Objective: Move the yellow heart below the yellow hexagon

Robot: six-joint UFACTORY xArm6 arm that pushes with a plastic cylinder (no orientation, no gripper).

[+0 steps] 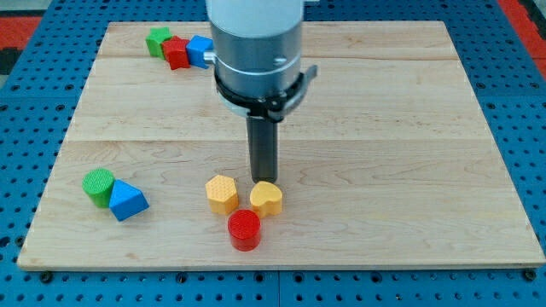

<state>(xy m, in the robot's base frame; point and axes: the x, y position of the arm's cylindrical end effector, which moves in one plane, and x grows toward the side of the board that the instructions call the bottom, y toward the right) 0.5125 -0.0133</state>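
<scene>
While the tip [263, 180] rests against the upper edge of the yellow heart [266, 198], the task is judged incomplete: the heart lies just beside the yellow hexagon [222, 194], on its right, near the table's [409, 145] bottom edge, not below it. A red cylinder [244, 229] occupies the spot beneath the pair and may obstruct the path. The end effector is a plain rod; it has no jaws and grasps nothing. Remaining: pushing the heart down and leftward under the hexagon.
</scene>
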